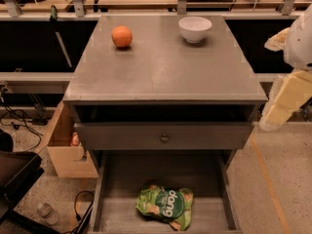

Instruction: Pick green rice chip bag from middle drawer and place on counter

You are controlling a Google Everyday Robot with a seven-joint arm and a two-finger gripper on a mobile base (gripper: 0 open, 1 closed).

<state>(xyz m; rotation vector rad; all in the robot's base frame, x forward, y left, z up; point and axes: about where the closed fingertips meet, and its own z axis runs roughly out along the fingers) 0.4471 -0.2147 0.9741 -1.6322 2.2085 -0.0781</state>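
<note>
The green rice chip bag lies flat on the plank floor of the open middle drawer, near its front, with the white "dang" lettering facing up. The counter is the grey-brown cabinet top above it. My gripper, cream-coloured, hangs at the right edge of the view beside the counter's right front corner. It is well above and to the right of the bag and holds nothing that I can see.
An orange and a white bowl stand at the back of the counter. A shut drawer panel with a round knob sits above the open drawer. A wooden box, cables and a bottle lie on the floor to the left.
</note>
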